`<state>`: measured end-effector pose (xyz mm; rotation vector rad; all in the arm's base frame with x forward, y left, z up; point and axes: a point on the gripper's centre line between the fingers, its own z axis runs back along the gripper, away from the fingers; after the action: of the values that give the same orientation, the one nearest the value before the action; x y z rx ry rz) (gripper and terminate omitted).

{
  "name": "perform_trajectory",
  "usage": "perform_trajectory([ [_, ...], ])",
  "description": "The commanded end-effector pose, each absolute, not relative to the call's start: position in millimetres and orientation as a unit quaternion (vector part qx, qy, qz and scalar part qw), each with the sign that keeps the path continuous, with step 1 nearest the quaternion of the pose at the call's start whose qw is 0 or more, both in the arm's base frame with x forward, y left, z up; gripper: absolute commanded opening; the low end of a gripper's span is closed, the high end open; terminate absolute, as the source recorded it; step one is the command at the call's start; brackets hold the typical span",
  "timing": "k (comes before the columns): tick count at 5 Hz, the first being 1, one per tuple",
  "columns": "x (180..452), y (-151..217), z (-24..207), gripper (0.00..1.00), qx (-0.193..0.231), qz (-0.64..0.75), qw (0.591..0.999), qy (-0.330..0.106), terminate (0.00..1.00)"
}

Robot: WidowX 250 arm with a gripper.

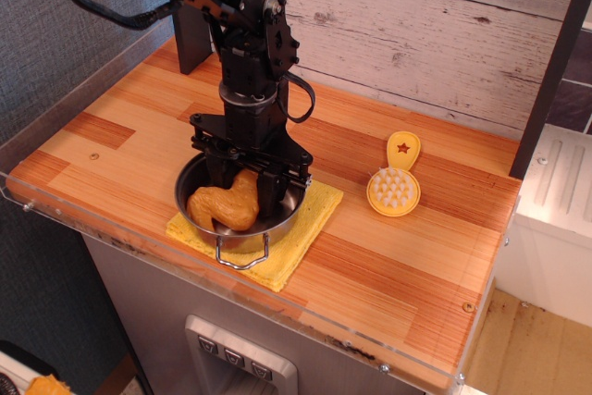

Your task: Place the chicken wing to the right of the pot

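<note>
Observation view: claw (247, 193) lowered into pot (196, 190), fingers straddling chicken wing (225, 205) at its upper right limb; closure on wing not discernible. Wing's long axis runs from claw toward lower left. Free surface (388, 256) lies right of claw.

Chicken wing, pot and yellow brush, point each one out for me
chicken wing (222, 207), main view, lobe left of the end effector
pot (242, 264), main view, front wire handle
yellow brush (393, 191), main view, bristled head
</note>
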<state>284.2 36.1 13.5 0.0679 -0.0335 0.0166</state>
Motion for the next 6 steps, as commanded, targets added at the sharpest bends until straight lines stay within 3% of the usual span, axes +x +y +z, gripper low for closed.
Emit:
perform_trajectory([
  [1,288,22,78,0.0,0.004,0.02,0.996,-0.088,0.0],
  [2,285,-3,90,0.0,-0.002,0.001,0.996,-0.091,0.0],
  [3,281,-44,79,0.0,-0.025,-0.037,0.996,-0.075,0.0],
  [4,279,-78,67,0.0,-0.022,-0.064,0.996,-0.06,0.0],
  [6,277,-95,43,0.0,-0.001,-0.078,0.996,-0.04,0.0],
])
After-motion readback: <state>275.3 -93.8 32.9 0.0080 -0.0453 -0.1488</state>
